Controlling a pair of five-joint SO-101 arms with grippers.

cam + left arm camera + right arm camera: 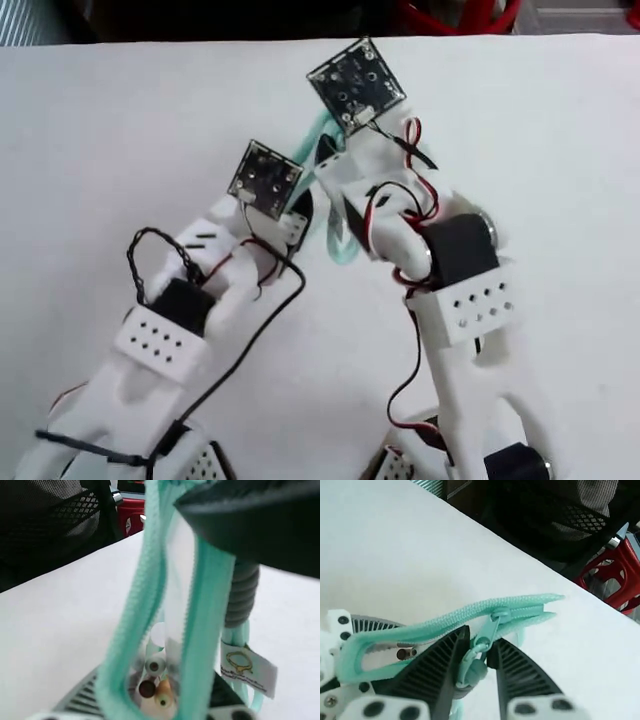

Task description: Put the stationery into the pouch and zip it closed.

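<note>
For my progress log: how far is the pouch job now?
Done: pens lie inside the pouch. In hand: the right pincer pinches the zipper pull while the left pincer holds the pouch. Left: the zipper gapes open, so zipping closed remains.

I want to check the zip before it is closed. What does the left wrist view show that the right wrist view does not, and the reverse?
The left wrist view looks deeper into the open mouth of the pouch, where the round ends of the stationery lie inside. It also shows a small white tag on the pouch's side. Only the right wrist view shows the zipper pull between the fingers of the right gripper. Both show the teal zipper tape, the white table and a mesh chair behind.
</note>
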